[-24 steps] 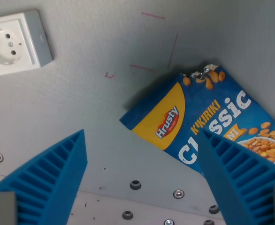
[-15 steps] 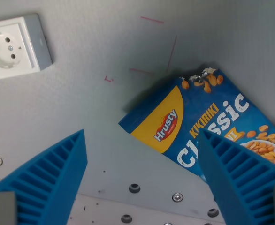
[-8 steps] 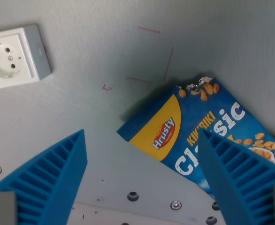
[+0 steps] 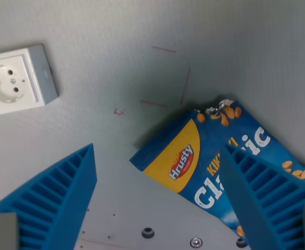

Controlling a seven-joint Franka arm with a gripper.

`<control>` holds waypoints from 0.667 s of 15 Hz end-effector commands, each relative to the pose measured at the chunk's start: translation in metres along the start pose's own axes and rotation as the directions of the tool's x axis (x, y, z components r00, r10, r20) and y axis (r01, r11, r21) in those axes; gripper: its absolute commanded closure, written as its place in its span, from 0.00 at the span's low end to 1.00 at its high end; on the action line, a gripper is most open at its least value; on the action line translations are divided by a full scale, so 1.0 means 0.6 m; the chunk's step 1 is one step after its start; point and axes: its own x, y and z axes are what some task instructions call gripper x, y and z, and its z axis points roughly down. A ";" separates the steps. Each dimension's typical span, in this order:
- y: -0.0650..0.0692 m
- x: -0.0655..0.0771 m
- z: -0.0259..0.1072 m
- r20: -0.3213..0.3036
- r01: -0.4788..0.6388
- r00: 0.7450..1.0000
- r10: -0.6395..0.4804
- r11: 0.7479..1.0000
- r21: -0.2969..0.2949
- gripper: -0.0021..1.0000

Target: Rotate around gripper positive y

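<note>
My gripper (image 4: pixel 157 200) is open, its two blue ribbed fingers (image 4: pixel 53 200) rising from the bottom corners of the wrist view with nothing between them. A blue Hrusty Classic snack bag (image 4: pixel 204 161) lies flat on the grey table, angled from the centre toward the wrist view's lower right. The right finger (image 4: pixel 269 200) covers part of the bag's lettering. The bag's torn top corner (image 4: pixel 217 109) points up toward the red marks.
A white wall socket in a grey box (image 4: pixel 18 78) sits at the wrist view's upper left. Thin red lines (image 4: pixel 165 78) are drawn on the grey table (image 4: pixel 116 31). Bolts and holes (image 4: pixel 148 232) line the table's lower edge.
The whole scene has slid downward in the view, so the camera has tilted. Socket and bag sit lower in the picture; the bolts have partly left the bottom. Fingers stay open.
</note>
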 end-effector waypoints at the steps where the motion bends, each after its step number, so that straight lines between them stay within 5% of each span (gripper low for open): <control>1: -0.004 -0.023 -0.002 -0.257 0.009 0.966 -0.005 1.000 0.013 0.00; 10: -0.004 -0.023 -0.002 -0.371 0.009 0.929 -0.003 1.000 0.013 0.00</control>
